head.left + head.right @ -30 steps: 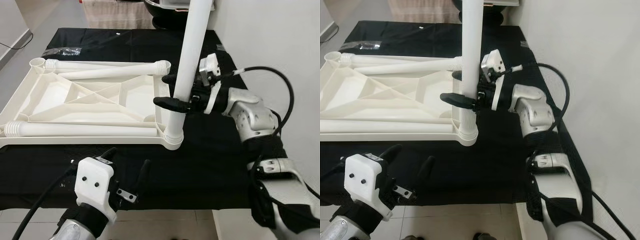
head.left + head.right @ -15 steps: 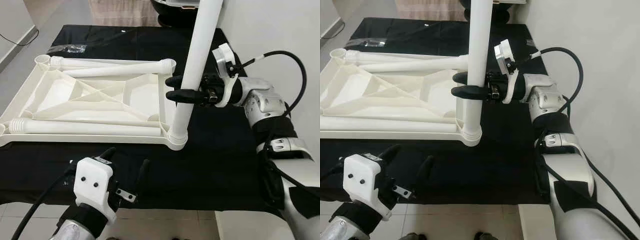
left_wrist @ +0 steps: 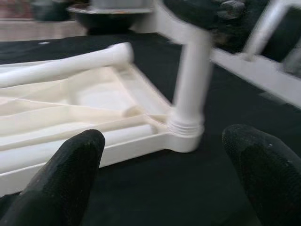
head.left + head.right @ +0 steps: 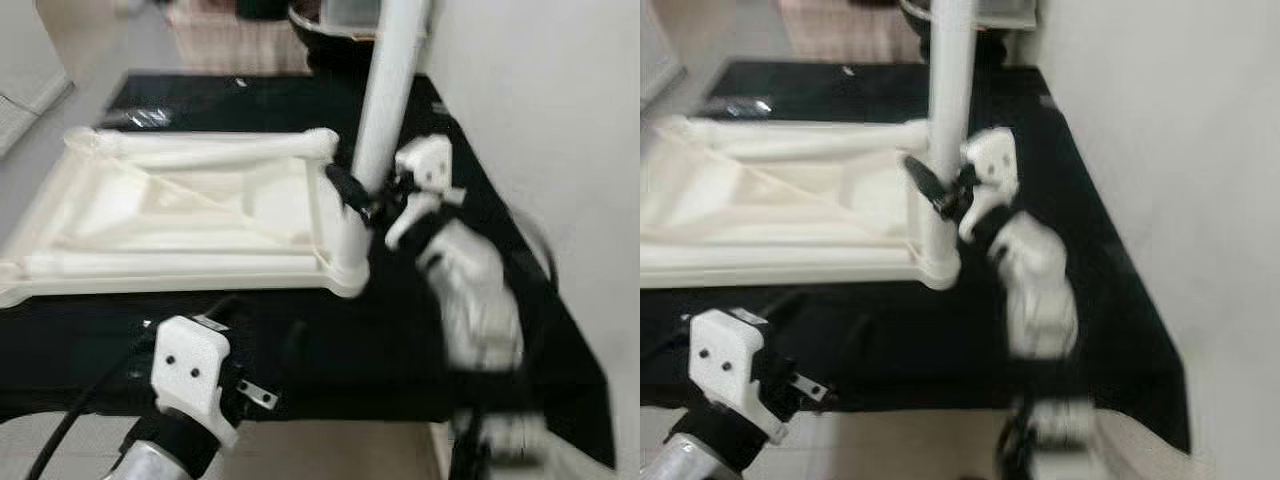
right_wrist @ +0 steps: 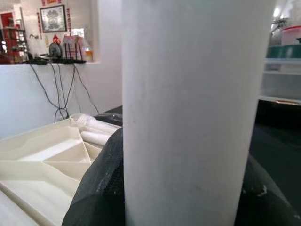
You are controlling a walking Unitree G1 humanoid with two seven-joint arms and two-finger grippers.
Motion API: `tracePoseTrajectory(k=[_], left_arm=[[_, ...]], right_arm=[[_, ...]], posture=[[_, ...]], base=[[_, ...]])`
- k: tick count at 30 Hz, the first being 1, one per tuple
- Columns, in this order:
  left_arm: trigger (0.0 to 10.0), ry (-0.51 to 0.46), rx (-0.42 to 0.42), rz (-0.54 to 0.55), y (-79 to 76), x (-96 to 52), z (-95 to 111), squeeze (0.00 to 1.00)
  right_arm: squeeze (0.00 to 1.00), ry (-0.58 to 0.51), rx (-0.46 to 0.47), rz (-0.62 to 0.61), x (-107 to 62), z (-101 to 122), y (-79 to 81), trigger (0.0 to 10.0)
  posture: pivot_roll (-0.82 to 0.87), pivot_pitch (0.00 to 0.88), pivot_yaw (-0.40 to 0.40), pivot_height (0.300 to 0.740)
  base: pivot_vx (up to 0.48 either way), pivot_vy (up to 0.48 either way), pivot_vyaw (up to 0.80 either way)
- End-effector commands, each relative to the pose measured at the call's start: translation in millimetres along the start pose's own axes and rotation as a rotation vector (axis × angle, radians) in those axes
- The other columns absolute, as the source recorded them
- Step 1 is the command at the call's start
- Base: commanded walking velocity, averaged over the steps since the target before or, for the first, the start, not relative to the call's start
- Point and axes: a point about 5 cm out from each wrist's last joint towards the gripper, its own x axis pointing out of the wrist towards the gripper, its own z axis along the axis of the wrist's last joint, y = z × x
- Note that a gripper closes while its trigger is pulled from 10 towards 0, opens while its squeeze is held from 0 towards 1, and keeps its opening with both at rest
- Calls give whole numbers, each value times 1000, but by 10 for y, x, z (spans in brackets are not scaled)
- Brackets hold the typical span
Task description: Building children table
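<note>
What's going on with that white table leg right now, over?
Right pincer shut on upright leg, seated in tabletop corner socket. Left pincer open, hovering near black cloth. Spare legs lie on tabletop; nothing blocking.

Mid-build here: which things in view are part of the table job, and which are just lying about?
Job:
- upturned white plastic tabletop
- upright white plastic leg in its corner socket, right end effector around it
- loose white legs lying in the tabletop
- left end effector, open, near the table edge

Lying about:
- crumpled clear wrapper on the black cloth
- dark bowl-shaped thing behind
</note>
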Motion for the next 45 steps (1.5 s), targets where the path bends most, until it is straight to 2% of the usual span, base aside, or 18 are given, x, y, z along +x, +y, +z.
tracePoseTrajectory(k=[1, 4, 5, 6, 7, 8, 9, 10, 11, 20, 21, 22, 23, 39, 40, 41, 43, 45], left_arm=[[10000, 20, 0, -21, -15, 11, -18, 0], [10000, 11, 2, -14, 4, 32, -3, 0], [10000, 9, 4, -10, 15, 33, -3, 0], [10000, 9, 6, -8, 21, 33, -3, 0], [10000, 8, 8, -7, 27, 36, -4, 0], [10000, 8, 8, -7, 27, 36, -4, 0], [10000, 7, 10, -6, 31, 38, -5, 0], [10000, 4, 11, -4, 34, 42, -2, 0], [10000, 2, 11, -4, 36, 46, 1, 0], [10000, -3, 8, 0, 36, 64, 12, 0], [10000, -4, 7, 1, 29, 62, 14, 0], [10000, -5, 6, 1, 26, 61, 15, 0], [10000, -5, 6, 3, 25, 59, 17, 0], [10000, 9, 1, 13, 5, -3, -15, 0], [10000, 10, 0, 13, 2, -7, -18, 0], [10000, 10, 0, 13, 2, -7, -18, 0], [10000, 10, 0, 14, -2, -11, -20, 0], [10000, 10, 0, 14, -2, -11, -20, 0]], right_arm=[[0, 243, 39, 7, -73, -458, 71, 0], [0, 202, 34, 62, 95, -417, 151, 0], [0, 188, 45, 69, 138, -399, 169, 1137], [0, 179, 53, 65, 155, -383, 182, 1137], [0, 152, 79, 86, 183, -348, 219, 10000], [0, 152, 79, 86, 183, -348, 219, 10000], [702, 138, 96, 81, 184, -311, 263, 10000], [976, 124, 101, 87, 179, -267, 300, 10000], [1000, 108, 116, 114, 165, -207, 364, 10000], [1000, 2, 130, 316, 257, 18, 328, 10000], [835, -11, 93, 473, 337, 86, 210, 10000], [835, -19, 76, 524, 357, 120, 163, 10000], [0, -14, 56, 557, 404, 149, 59, 10000], [0, 5, 80, 932, 534, 444, -366, 10000], [0, 8, 86, 954, 548, 456, -390, 8667], [0, 8, 86, 954, 548, 456, -390, 8667], [0, 14, 89, 981, 587, 487, -421, 1216], [0, 14, 89, 981, 587, 487, -421, 1216]], posture=[[114, 190, -38, 740], [107, 177, -38, 740], [115, 175, -45, 740], [115, 175, -45, 740], [114, 167, -45, 740], [114, 167, -45, 740], [114, 167, -45, 740], [112, 166, -45, 740], [106, 164, -46, 740], [114, 163, -50, 740], [129, 162, -53, 740], [129, 162, -53, 740], [138, 164, -55, 740], [188, 190, -76, 740], [190, 192, -78, 740], [190, 192, -78, 740], [193, 196, -81, 740], [193, 196, -81, 740]], base=[[0, 0, 0], [0, 0, 0], [0, 0, 0], [0, 0, 0], [0, 0, 0], [0, 0, 0], [0, 0, 0], [0, 0, 0], [0, 0, 0], [0, 0, 0], [0, 0, 0], [0, 0, 0], [0, 0, 0], [0, 0, 0], [0, 0, 0], [0, 0, 0], [0, 0, 0], [0, 0, 0]])
